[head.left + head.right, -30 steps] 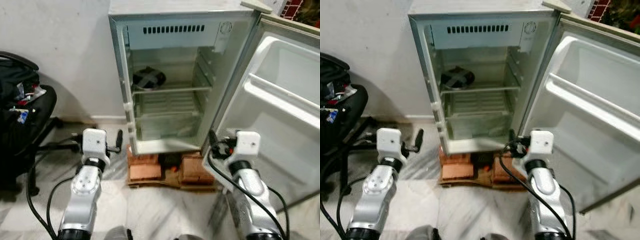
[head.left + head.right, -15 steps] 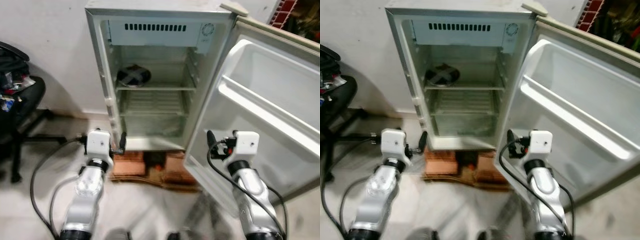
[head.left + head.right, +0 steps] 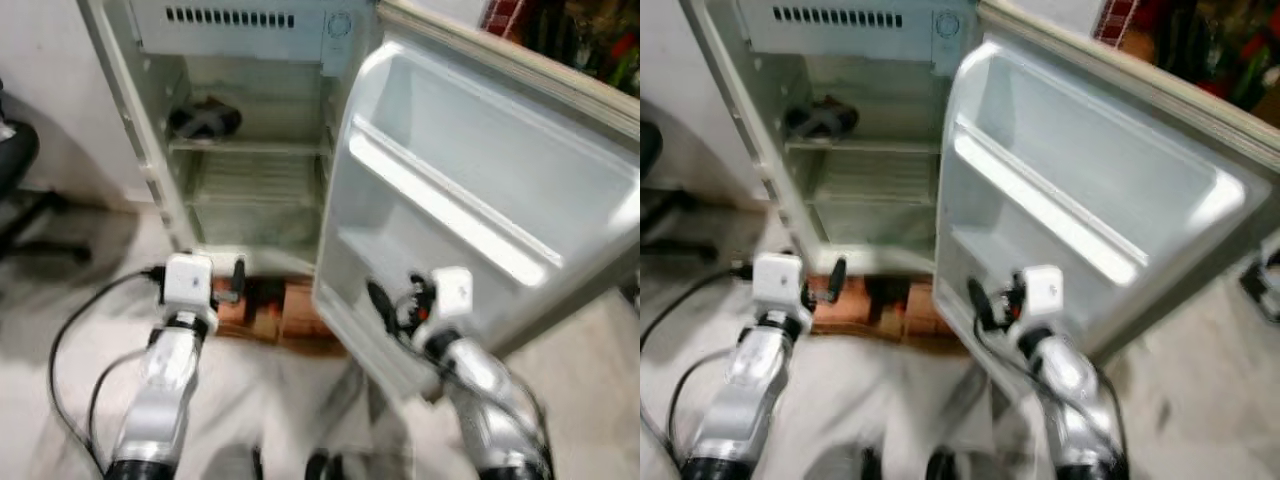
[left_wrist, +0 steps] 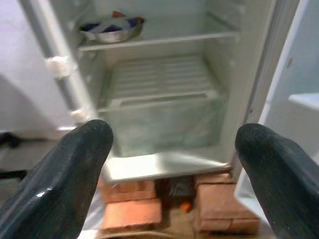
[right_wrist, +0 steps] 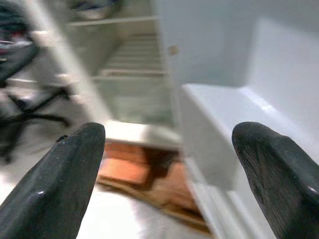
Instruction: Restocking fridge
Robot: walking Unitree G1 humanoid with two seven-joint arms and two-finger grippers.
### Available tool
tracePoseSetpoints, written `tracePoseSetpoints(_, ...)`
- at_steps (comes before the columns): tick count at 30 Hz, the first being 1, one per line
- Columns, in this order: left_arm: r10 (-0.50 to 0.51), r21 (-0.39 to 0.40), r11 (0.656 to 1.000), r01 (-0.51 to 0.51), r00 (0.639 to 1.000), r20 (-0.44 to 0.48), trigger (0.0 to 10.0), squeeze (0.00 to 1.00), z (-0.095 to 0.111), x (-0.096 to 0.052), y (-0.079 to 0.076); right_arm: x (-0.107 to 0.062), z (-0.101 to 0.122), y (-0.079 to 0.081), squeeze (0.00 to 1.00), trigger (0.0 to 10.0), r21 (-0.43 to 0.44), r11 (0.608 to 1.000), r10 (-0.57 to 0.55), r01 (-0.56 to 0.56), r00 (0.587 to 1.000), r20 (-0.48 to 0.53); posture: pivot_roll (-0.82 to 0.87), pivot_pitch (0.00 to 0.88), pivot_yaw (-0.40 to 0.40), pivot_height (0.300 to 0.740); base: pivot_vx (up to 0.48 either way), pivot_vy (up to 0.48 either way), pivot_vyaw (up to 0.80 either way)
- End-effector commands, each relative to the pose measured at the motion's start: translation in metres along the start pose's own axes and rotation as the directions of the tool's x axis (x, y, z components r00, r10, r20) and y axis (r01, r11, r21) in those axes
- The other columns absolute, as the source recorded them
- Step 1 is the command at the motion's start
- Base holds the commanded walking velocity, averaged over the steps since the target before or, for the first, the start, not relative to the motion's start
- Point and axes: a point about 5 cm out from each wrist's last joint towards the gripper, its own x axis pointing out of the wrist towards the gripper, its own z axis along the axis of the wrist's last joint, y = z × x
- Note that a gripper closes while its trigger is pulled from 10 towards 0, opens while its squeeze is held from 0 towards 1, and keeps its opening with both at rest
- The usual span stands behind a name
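Ahead of the robot, the left eye view shows the fridge (image 3: 240, 130) open on a stack of bricks (image 3: 262, 312), its door (image 3: 470, 190) swung wide to the right. A dark dish (image 3: 203, 120) sits on the upper shelf (image 3: 245, 146). The left gripper (image 3: 237, 280) hangs low before the fridge base; the right gripper (image 3: 385, 305) is at the door's lower edge. An office chair (image 3: 20, 190) stands at far left.

From the left wrist view, the fingers (image 4: 65, 174) spread wide, empty, facing the shelves and a metal bowl (image 4: 112, 30).

From the right wrist view, the fingers (image 5: 60, 179) also gape wide, empty, beside the door bin (image 5: 224, 124).
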Motion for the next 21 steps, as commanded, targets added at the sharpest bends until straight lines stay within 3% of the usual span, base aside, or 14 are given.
tracePoseSetpoints(1, -0.008, -0.004, 1.0, 0.008, 1.0, 0.012, 10.0, 0.0, 0.003, 0.001, -0.003, -0.008, -0.003, -0.002, 0.0, 10.0, 0.008, 0.998, 0.063, -0.063, 0.997, -0.038, 0.03, 0.119, -0.04, 0.74, -0.244, -0.394, 0.0)
tracePoseSetpoints(7, -0.011, -0.003, 1.0, 0.011, 1.0, 0.009, 10.0, 0.0, 0.002, 0.0, -0.004, -0.02, -0.006, 0.006, 0.0, 10.0, 0.056, 0.965, 0.26, -0.255, 0.959, -0.11, 0.03, 0.116, -0.042, 0.74, -0.243, -0.394, 0.0)
tracePoseSetpoints(12, -0.011, 0.0, 1.0, 0.011, 1.0, 0.011, 10.0, 0.0, 0.003, 0.0, -0.003, -0.031, -0.006, -0.008, 0.0, 10.0, 0.024, 0.945, 0.325, -0.327, 0.927, -0.186, 0.03, 0.115, -0.041, 0.74, -0.145, -0.394, 0.0)
tracePoseSetpoints(14, -0.017, 0.007, 1.0, 0.017, 1.0, 0.015, 10.0, 0.0, 0.003, 0.0, -0.004, -0.029, -0.002, -0.017, 0.0, 10.0, -0.086, 0.952, 0.277, -0.295, 0.945, -0.173, 0.03, 0.115, -0.041, 0.74, 0.0, -0.347, 0.0)
tracePoseSetpoints(16, -0.025, 0.02, 1.0, 0.024, 0.999, 0.024, 10.0, 0.0, 0.004, 0.0, -0.005, -0.026, 0.008, -0.026, 0.0, 10.0, -0.142, 0.961, 0.222, -0.237, 0.968, -0.115, 0.03, 0.115, -0.041, 0.74, 0.0, -0.133, 0.0)
tracePoseSetpoints(18, -0.013, 0.019, 1.0, 0.012, 1.0, 0.024, 10.0, 0.0, 0.004, -0.001, -0.004, -0.021, 0.024, -0.038, 0.0, 10.0, -0.164, 0.979, 0.117, -0.119, 0.993, -0.023, 0.03, 0.115, -0.046, 0.74, 0.0, 0.0, 0.0)
tracePoseSetpoints(21, 0.033, 0.02, 0.999, -0.034, 0.999, 0.033, 10.0, 0.0, 0.003, -0.003, 0.004, -0.013, 0.036, -0.047, 0.0, 10.0, -0.177, 0.984, -0.025, 0.034, 0.998, 0.055, 0.03, 0.115, -0.044, 0.74, 0.0, 0.0, 0.0)
